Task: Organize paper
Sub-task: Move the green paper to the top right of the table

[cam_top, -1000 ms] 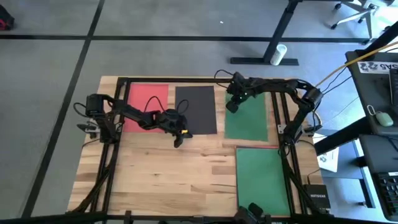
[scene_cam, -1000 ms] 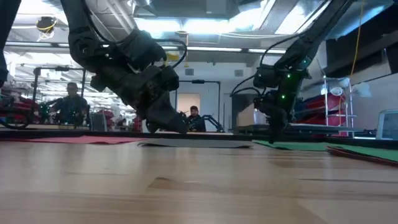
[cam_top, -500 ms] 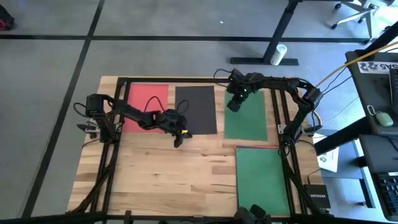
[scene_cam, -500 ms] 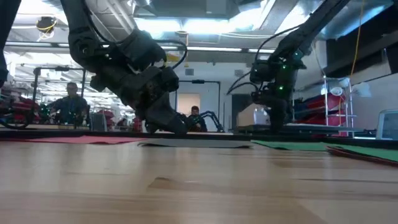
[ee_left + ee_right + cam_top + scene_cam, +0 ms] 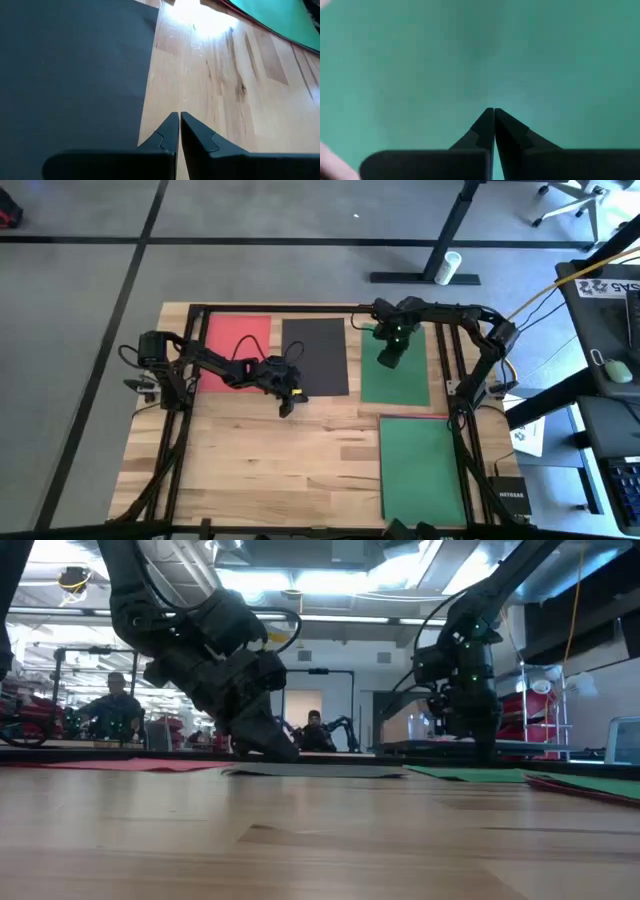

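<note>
Paper sheets lie flat on the wooden table: a red sheet (image 5: pixel 238 340) at the far left, a black sheet (image 5: pixel 316 356) beside it, a green sheet (image 5: pixel 397 375) to the right, and a second green sheet (image 5: pixel 422 468) nearer. My left gripper (image 5: pixel 287 406) is shut, its tips (image 5: pixel 178 116) over bare wood just off the black sheet's near edge (image 5: pixel 145 100). My right gripper (image 5: pixel 388 358) is shut and points down over the far green sheet (image 5: pixel 420 60). My left gripper points its shut fingers down at the wood beside the black sheet's near corner (image 5: pixel 141 131); whether the tips touch the table or the sheet, I cannot tell. My right gripper stands with shut fingers (image 5: pixel 487 745) over the far green sheet's far part; whether they touch it, I cannot tell.
A red edge (image 5: pixel 415 416) shows under the nearer green sheet's far side. Dark frame rails (image 5: pixel 455 395) run along the table's right and left sides. Bare wood (image 5: pixel 280 465) fills the near left. People sit in the room beyond the table (image 5: pixel 110 705).
My right gripper has moved toward the table's right edge, over the far green sheet, staying shut. The sheet lies where it was.
</note>
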### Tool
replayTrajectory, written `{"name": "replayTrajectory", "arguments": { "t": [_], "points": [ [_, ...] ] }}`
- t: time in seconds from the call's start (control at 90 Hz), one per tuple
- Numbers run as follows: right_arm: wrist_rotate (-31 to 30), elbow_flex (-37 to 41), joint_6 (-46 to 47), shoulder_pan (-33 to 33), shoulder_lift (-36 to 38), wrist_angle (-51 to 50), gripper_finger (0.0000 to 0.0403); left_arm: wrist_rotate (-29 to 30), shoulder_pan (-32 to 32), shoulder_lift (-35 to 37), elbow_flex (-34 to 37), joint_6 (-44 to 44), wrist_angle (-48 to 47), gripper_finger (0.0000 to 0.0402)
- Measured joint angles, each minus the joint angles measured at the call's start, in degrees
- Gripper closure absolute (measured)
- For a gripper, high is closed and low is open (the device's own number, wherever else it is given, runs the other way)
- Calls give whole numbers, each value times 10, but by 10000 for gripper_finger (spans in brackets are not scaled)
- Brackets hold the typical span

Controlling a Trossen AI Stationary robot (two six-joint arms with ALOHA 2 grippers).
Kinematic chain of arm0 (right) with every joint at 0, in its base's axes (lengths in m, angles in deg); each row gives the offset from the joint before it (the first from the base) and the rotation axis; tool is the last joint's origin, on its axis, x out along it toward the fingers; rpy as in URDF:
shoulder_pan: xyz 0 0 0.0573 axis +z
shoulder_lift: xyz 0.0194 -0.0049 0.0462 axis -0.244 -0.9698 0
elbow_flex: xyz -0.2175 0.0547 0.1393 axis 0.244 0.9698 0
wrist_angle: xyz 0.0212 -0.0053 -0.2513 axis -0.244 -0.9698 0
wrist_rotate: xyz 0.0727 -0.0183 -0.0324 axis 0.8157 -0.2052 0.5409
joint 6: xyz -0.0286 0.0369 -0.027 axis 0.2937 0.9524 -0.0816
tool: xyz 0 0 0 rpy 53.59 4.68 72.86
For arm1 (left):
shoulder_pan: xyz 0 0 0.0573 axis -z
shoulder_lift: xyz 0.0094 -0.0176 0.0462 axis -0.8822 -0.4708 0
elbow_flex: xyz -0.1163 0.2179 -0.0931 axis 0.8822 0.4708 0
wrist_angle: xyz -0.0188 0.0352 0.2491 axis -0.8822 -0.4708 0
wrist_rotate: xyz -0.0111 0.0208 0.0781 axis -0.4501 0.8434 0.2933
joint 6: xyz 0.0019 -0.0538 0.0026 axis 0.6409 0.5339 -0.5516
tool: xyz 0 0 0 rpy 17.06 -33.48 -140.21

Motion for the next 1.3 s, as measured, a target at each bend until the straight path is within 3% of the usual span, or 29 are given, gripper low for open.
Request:
{"name": "replayTrajectory", "arguments": {
  "t": [0.444,0.889,1.3],
  "points": [
    [-7,25,-5,-1,-42,27,403,1,0,0,0,1,0,402],
    [-76,26,-18,-12,-44,62,403,2,0,0,0,1,0,402],
    [-66,-3,-18,-12,-47,49,403,2,0,0,0,1,-1,402]
  ]
}}
